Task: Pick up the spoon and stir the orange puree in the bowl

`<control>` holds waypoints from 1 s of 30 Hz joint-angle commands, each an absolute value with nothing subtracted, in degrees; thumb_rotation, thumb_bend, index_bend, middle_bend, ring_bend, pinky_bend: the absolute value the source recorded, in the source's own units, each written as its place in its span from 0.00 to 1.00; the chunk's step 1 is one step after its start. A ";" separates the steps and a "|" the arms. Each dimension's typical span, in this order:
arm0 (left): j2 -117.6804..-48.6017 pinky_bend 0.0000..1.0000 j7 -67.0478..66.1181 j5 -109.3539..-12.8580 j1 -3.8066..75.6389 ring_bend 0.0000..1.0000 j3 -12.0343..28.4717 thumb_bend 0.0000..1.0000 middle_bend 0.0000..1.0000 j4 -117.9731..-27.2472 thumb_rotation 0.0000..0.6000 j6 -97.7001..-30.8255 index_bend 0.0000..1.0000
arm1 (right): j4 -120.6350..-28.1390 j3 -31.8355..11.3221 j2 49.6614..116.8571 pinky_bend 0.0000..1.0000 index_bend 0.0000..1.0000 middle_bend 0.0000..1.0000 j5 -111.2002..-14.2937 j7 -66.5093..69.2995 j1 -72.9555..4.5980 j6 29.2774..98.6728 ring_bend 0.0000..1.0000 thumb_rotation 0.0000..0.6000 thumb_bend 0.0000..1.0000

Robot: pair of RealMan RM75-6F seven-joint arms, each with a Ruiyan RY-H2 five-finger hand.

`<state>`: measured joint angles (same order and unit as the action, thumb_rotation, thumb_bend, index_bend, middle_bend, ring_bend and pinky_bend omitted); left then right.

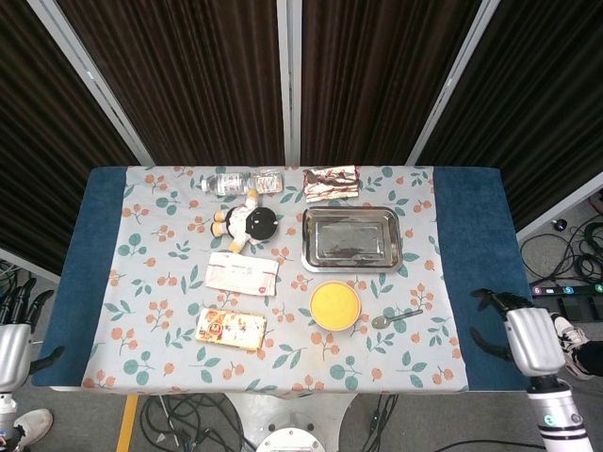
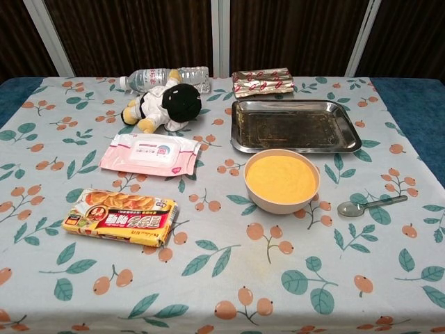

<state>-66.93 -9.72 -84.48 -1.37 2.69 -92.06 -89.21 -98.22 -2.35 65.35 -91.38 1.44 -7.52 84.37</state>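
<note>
A metal spoon (image 1: 395,317) (image 2: 370,205) lies flat on the floral cloth just right of the bowl, its scoop toward the bowl. The cream bowl (image 1: 335,305) (image 2: 281,180) is full of smooth orange puree. My right hand (image 1: 517,331) hovers at the table's right front corner over the blue cloth, well right of the spoon, fingers apart and holding nothing. At the far left edge of the head view, off the table's left front corner, my left hand (image 1: 15,330) is also open and empty. Neither hand shows in the chest view.
A steel tray (image 1: 350,237) (image 2: 295,125) sits behind the bowl, a foil packet (image 1: 331,183) behind it. A plush toy (image 1: 247,222), water bottle (image 1: 242,182), wet wipes pack (image 1: 243,274) and snack box (image 1: 231,329) occupy the left half.
</note>
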 commanded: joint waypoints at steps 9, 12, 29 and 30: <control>-66.13 0.13 -8.54 -83.53 -2.19 0.10 2.84 0.06 0.12 -93.24 1.00 -90.45 0.23 | -92.18 -4.19 74.13 1.00 0.49 0.99 -84.93 -5.44 -20.48 61.80 1.00 1.00 0.23; -65.97 0.13 -8.05 -83.34 -2.35 0.10 2.80 0.06 0.12 -93.45 1.00 -90.55 0.23 | -89.10 -4.29 76.66 1.00 0.49 0.99 -82.13 -7.31 -22.77 57.26 1.00 1.00 0.24; -65.81 0.13 -6.65 -82.67 -2.23 0.10 2.60 0.06 0.12 -93.45 1.00 -89.69 0.23 | -80.80 -2.70 82.32 1.00 0.47 0.99 -77.98 -13.07 -27.13 51.33 1.00 1.00 0.24; -65.84 0.13 -6.42 -82.60 -2.23 0.10 2.56 0.06 0.12 -93.42 1.00 -89.57 0.23 | -80.27 -2.65 82.73 1.00 0.47 0.99 -77.66 -13.20 -27.20 51.25 1.00 1.00 0.24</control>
<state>-65.81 -6.53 -82.65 -2.24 2.59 -93.44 -89.65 -80.63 -2.78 82.40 -77.94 -12.97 -27.07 51.40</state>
